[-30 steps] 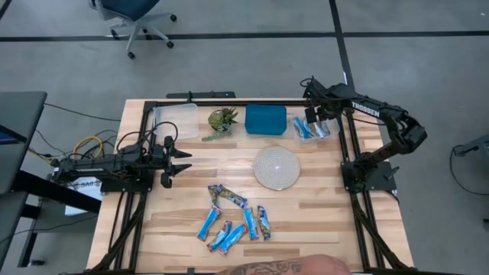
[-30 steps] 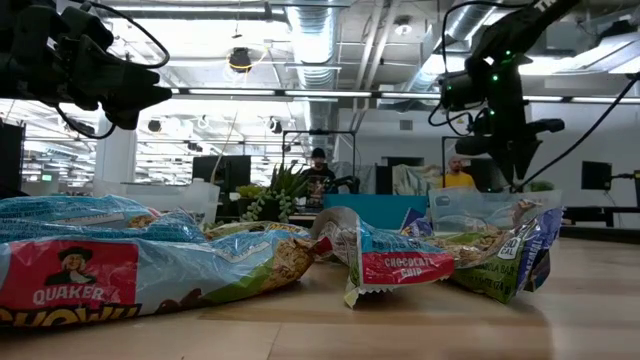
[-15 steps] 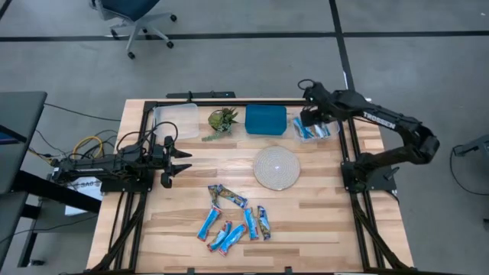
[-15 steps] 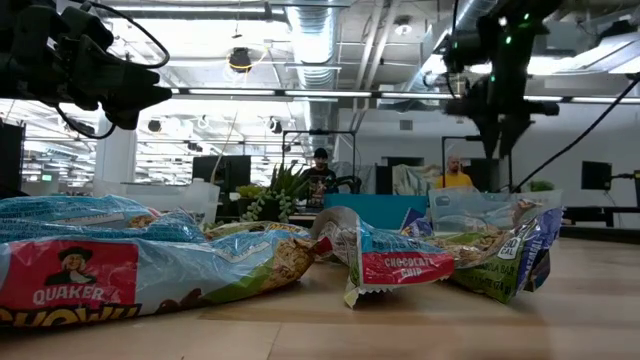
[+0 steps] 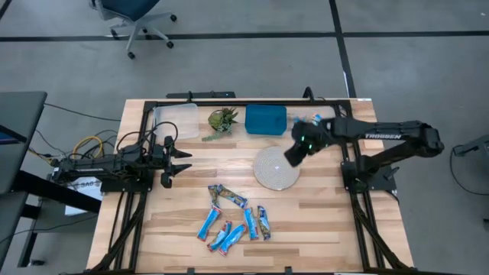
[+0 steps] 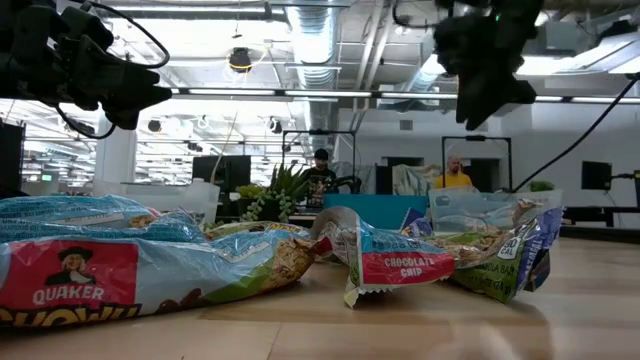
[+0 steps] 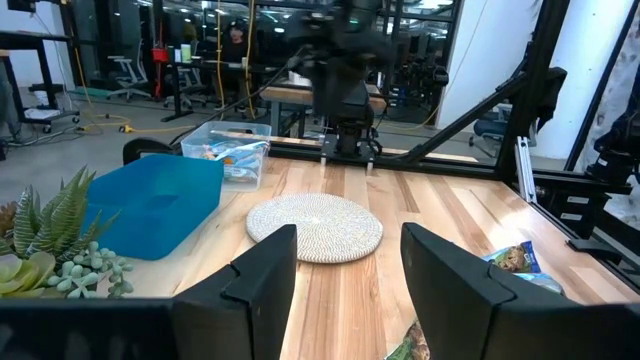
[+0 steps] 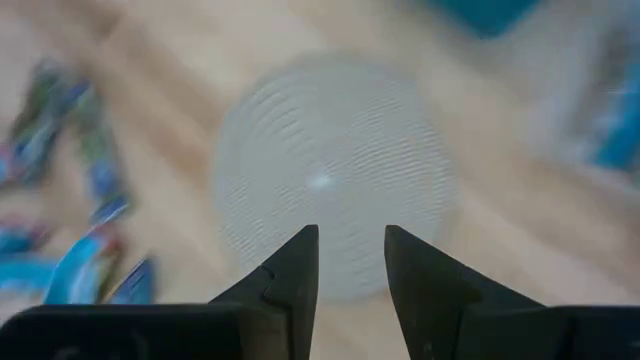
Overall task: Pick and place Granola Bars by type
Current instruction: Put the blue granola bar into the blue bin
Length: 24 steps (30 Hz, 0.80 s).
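From above, a few bars already lie in the clear bin [image 5: 315, 127] right of the blue container [image 5: 266, 119]; the loose Granola Bars [image 5: 231, 218] near the woven mat [image 5: 276, 168] remain, so the sorting looks well short of finished. The right gripper [image 5: 295, 152] hangs over the mat's edge, the bars well apart from it. The left gripper [image 5: 182, 160] waits left of the mat, fingers apart

At table height, wrappers crowd the front

The right wrist view shows narrowly parted, empty fingers [image 8: 290, 275] above the mat, the bars off to one side
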### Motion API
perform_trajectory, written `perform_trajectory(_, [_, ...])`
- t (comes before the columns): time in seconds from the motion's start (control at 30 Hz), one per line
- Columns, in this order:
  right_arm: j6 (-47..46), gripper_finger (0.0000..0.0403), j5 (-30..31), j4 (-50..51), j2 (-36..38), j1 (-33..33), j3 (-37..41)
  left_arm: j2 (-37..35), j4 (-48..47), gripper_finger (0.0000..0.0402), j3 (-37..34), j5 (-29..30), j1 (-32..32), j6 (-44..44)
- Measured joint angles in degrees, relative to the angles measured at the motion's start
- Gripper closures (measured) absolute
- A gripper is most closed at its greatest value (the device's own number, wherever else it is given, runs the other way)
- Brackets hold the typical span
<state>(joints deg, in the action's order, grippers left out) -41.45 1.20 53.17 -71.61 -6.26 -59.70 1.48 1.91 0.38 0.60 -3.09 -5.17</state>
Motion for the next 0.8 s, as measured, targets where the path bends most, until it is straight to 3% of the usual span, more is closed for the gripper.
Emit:
perform_trajectory(0.4, [-11.2,0.0294,-0.9,-7.6,-5.3,20.0,0.0,0.0,0.0,0.0228,0.0,0.0,0.0,0.0])
perform_trajectory(0.6, [-16.5,0.0294,-1.6,-13.2,-11.0,25.0,0.0,0.7,0.1,0.0228,0.0,0.0,0.0,0.0])
perform_trajectory(0.8, [-17.3,0.0288,-1.8,-14.9,-19.2,25.6,-4.1,0.7,0.0,0.0228,0.0,0.0,0.0,0.0])
